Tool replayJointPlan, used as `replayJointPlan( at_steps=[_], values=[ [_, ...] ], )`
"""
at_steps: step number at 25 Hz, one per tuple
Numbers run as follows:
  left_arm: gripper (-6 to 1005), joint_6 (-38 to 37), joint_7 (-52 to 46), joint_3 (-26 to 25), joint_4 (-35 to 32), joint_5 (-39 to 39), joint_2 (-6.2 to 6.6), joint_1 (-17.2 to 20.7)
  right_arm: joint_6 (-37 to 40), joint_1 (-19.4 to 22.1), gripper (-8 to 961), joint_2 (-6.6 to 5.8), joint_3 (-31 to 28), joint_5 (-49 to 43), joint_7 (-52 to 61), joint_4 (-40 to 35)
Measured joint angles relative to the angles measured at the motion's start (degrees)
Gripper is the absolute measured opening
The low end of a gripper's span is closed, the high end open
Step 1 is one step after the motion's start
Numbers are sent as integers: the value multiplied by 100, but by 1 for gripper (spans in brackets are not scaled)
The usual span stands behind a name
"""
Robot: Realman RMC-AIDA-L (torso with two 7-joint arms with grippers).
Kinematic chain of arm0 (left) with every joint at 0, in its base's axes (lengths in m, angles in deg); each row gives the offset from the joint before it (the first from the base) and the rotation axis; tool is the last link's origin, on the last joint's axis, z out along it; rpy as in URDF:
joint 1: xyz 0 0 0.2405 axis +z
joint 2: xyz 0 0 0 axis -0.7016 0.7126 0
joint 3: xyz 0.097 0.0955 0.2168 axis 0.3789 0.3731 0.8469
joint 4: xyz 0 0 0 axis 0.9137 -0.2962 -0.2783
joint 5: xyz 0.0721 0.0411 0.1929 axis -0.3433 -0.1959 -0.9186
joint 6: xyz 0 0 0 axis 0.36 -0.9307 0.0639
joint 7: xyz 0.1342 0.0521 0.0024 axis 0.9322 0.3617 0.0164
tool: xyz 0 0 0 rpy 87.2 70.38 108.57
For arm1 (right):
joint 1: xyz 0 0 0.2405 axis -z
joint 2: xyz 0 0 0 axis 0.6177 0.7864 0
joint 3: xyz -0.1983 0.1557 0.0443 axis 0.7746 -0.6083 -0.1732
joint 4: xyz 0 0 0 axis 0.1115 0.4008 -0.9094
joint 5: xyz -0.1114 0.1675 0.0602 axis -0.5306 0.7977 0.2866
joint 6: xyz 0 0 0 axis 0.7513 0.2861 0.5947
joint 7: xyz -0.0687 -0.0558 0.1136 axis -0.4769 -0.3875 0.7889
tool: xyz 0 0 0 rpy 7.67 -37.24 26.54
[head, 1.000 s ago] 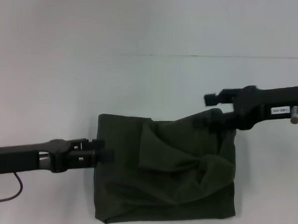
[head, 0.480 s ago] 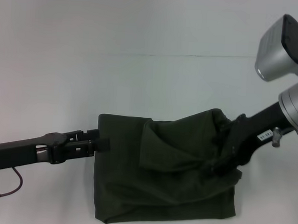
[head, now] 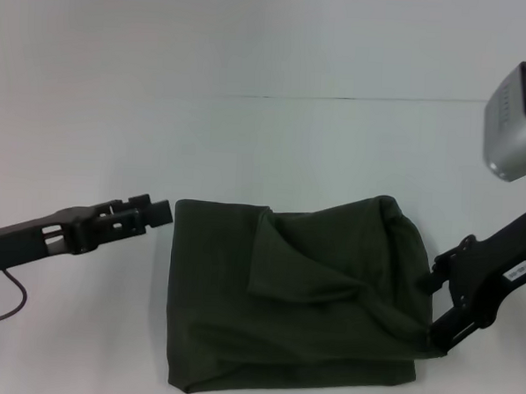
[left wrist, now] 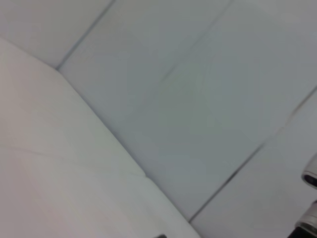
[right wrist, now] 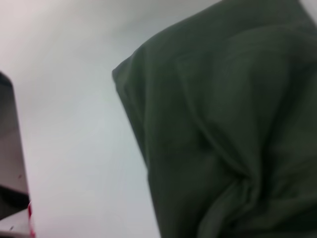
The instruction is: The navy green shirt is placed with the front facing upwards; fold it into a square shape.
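A dark olive-green cotton shirt (head: 293, 300), folded into a rumpled near-square bundle, lies on the white counter (head: 248, 143). The left pincer (head: 152, 213) hovers just beside the shirt's left edge, released. The right pincer (head: 442, 308), released, sits at its right edge.

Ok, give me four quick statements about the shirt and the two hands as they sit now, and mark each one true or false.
1. The shirt lies folded into a rough block with a rumpled flap on top. True.
2. The left hand is clamped on the shirt's edge. False: it sits just off the left edge, clear of the cloth.
3. The right hand is at the shirt's right edge. True.
4. The shirt is spread flat with both sleeves out. False: it is folded, no sleeves showing.
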Motion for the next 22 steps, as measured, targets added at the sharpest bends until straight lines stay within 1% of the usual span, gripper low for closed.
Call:
replayJointPlan(
  at_steps=[3,6,8,10,12,16,18,22],
  values=[
    [886,23,89,-168,89,5,-6,9,27,-1,922,-30,-437,37,-125,-48],
    [886,30,158,-274,125,40,-8,15,98,-110,921,-46,-921,265,-149,-55],
    [886,37,175,-301,129,96,-8,23,124,-216,921,-54,-1135,474,35,-56],
    [885,58,181,-319,133,138,-10,28,63,-347,920,-35,-1210,558,362,-56],
    [885,78,181,-353,134,152,-17,30,-22,-449,920,4,-1128,554,636,-34],
    [885,177,179,-486,137,208,-30,38,-380,-642,919,70,-496,508,1355,-15],
    [885,245,180,-541,135,218,-10,38,-575,-771,919,87,-157,452,1808,-20],
    [885,369,188,-547,120,220,7,27,-707,-995,918,146,272,388,2277,30]
  ],
)
